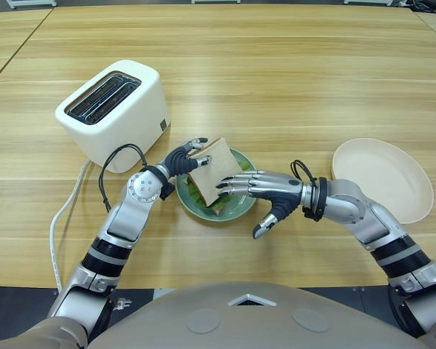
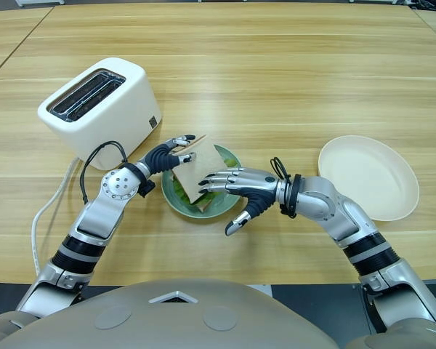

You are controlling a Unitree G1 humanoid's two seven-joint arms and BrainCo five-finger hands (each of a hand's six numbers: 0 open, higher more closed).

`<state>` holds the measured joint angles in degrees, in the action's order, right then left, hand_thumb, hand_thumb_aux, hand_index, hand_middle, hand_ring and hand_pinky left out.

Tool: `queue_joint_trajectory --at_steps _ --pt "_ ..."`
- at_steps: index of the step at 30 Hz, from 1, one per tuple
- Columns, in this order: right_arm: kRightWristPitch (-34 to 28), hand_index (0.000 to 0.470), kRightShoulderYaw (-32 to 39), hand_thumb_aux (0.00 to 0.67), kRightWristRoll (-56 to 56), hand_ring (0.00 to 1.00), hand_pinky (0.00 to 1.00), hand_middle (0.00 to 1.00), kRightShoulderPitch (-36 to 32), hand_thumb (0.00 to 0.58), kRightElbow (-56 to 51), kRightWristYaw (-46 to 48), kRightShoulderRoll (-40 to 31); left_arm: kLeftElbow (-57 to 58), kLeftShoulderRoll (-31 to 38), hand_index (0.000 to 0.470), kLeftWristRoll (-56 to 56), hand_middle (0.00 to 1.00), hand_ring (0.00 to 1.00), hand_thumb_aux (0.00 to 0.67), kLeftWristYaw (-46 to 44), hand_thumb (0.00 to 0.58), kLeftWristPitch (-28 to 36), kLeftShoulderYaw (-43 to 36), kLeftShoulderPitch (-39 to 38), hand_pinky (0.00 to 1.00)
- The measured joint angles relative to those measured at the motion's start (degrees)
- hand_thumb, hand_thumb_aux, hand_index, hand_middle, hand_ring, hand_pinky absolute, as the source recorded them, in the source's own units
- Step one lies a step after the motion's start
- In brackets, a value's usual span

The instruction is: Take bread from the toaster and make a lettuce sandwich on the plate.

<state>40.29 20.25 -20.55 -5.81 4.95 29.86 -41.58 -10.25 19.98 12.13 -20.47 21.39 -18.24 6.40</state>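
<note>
my left hand (image 1: 176, 163) pinches the bread slice (image 1: 216, 169) by its top corner, holding it tilted over the lettuce (image 1: 196, 193) in the green plate (image 1: 237, 210). my right hand (image 1: 269, 190) has its fingers stretched flat, tips against the slice's lower edge, gripping nothing. the risk as i see it: if i release while the slice leans, it may slide off the leaves onto the counter (image 1: 276, 87), or my right push may drag the lettuce and shove the plate.

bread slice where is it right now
In the left eye view the bread slice sits tilted over the green plate at centre, held by the left hand, right of the toaster.
</note>
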Motion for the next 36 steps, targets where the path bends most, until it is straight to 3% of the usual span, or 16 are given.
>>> queue_joint_trajectory --at_steps 7,20,21,22,23,24,29,36 --pt "0.2 0.0 -0.6 0.0 -0.1 0.0 0.0 0.0 -0.9 0.0 -0.8 -0.6 1.5 0.3 -0.1 0.47 0.0 0.0 0.0 0.67 -0.1 0.58 -0.4 0.0 0.0 0.0" --pt "2.1 0.0 4.5 0.0 -10.1 0.0 0.0 0.0 -3.3 0.0 -7.1 -3.4 3.1 1.1 -0.1 0.47 0.3 0.0 0.0 0.67 -0.2 0.58 -0.1 0.0 -0.1 0.0" --pt "2.2 0.0 4.6 0.0 -10.4 0.0 0.0 0.0 -3.4 0.0 -7.2 -3.7 3.1 1.1 -0.1 0.391 0.3 0.0 0.0 0.557 -0.2 0.564 -0.1 0.0 -0.1 0.0" --pt "2.2 0.0 4.8 0.0 -10.7 0.0 0.0 0.0 -3.5 0.0 -7.3 -3.9 3.1 1.1 -0.1 0.28 0.3 0.0 0.0 0.399 -0.1 0.485 -0.1 0.0 -0.1 0.0" --pt "2.2 0.0 4.9 0.0 -10.9 0.0 0.0 0.0 -3.6 0.0 -7.5 -4.1 3.1 1.2 -0.1 0.048 0.2 0.0 0.0 0.068 -0.1 0.112 -0.1 0.0 -0.1 0.0" --pt "2.2 0.0 5.0 0.0 -11.0 0.0 0.0 0.0 -3.8 0.0 -7.7 -4.2 3.1 1.2 -0.1 0.0 0.3 0.0 0.0 0.0 0.0 0.0 -0.2 0.0 -0.1 0.0" --pt "2.2 0.0 5.9 0.0 -11.2 0.0 0.0 0.0 -4.9 0.0 -8.8 -4.5 3.1 1.3 -0.6 0.0 0.3 0.0 0.0 0.0 2.2 0.0 -2.7 1.3 -0.1 0.0" --pt "1.9 0.0 6.7 0.0 -12.0 0.0 0.0 0.0 -5.6 0.0 -9.8 -5.3 3.1 -0.1 -0.4 0.0 3.6 0.0 0.0 0.0 11.4 0.0 -15.1 8.2 3.7 0.0"
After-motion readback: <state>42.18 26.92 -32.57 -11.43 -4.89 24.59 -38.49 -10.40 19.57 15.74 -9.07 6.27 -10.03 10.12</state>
